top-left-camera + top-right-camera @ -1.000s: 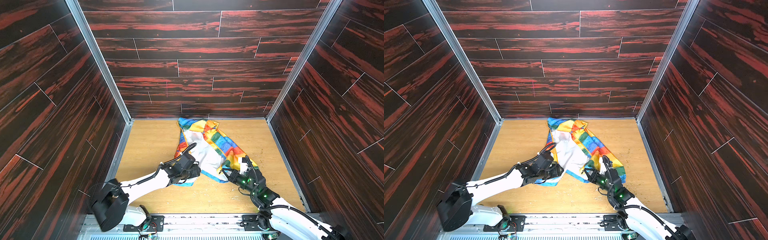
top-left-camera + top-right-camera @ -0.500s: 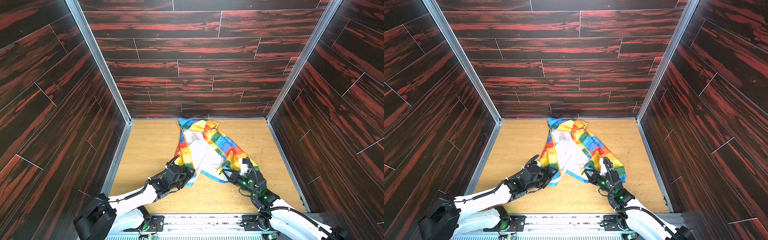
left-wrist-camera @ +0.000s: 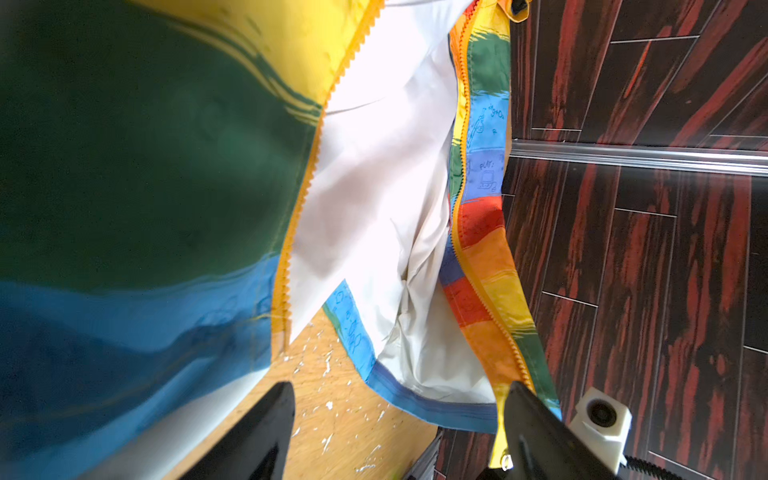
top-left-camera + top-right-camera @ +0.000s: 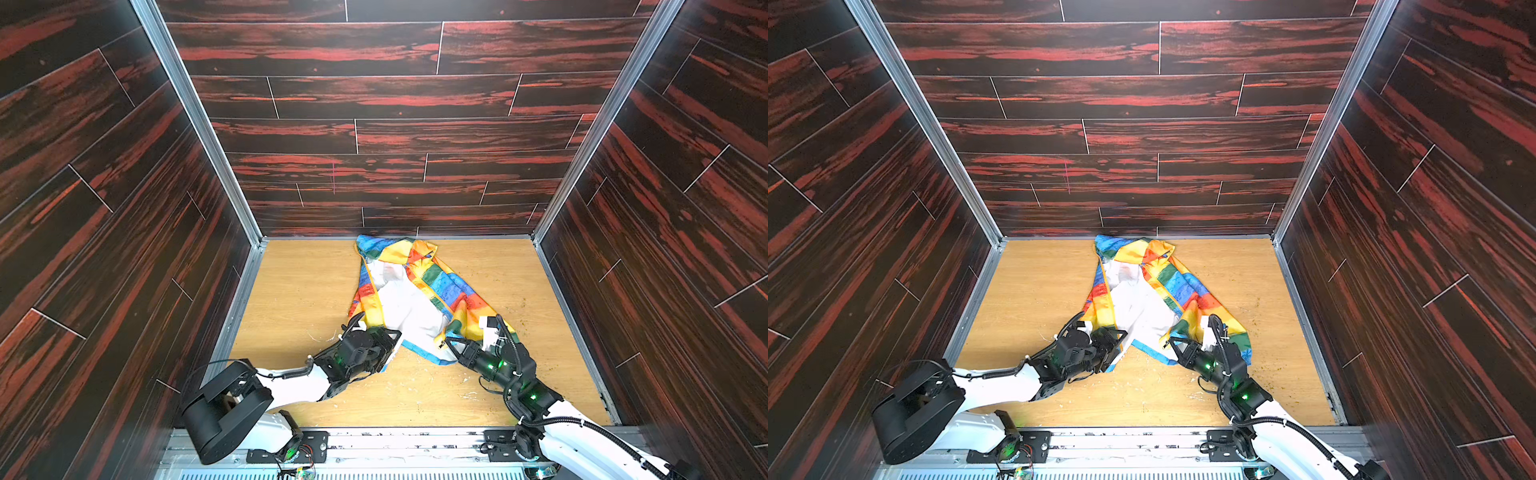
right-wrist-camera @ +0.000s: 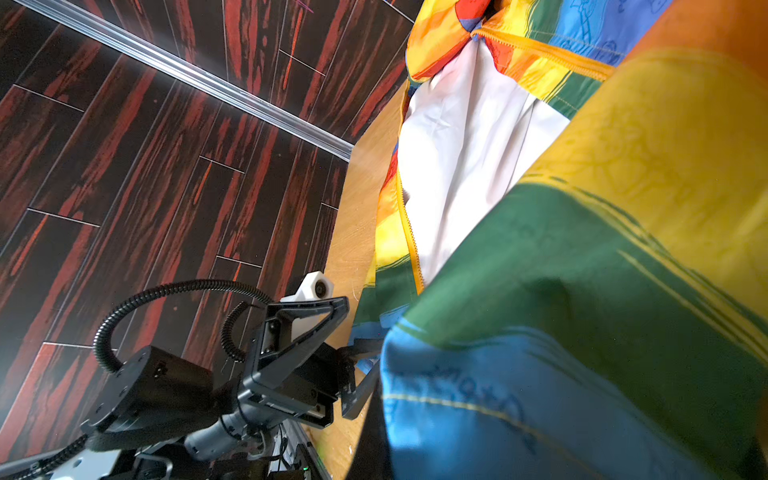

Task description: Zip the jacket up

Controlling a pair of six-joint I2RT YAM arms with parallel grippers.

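Note:
The jacket (image 4: 409, 299) (image 4: 1142, 299) lies spread open on the wooden floor with its white lining up and its collar toward the back wall. The two yellow zipper halves (image 3: 307, 174) run apart from each other. My left gripper (image 4: 394, 340) (image 4: 1121, 338) is at the bottom hem of the left front panel. In the left wrist view it (image 3: 395, 401) stands open over bare floor and the blue hem, with nothing between its fingers (image 3: 266, 436). My right gripper (image 4: 451, 344) (image 4: 1173, 345) is shut on the bottom corner of the right front panel. That fabric (image 5: 582, 270) fills the right half of the right wrist view and hides the jaws.
The wooden floor (image 4: 311, 291) is boxed in by dark red-black plank walls at the left (image 4: 124, 249), back and right. A metal rail (image 4: 395, 440) with both arm bases runs along the near edge. White scuffs (image 3: 332, 365) mark the floor by the hem.
My left gripper's jaws have opened wider. It pulled back toward the near edge, then came forward again to the hem. The right gripper has kept its grip and place.

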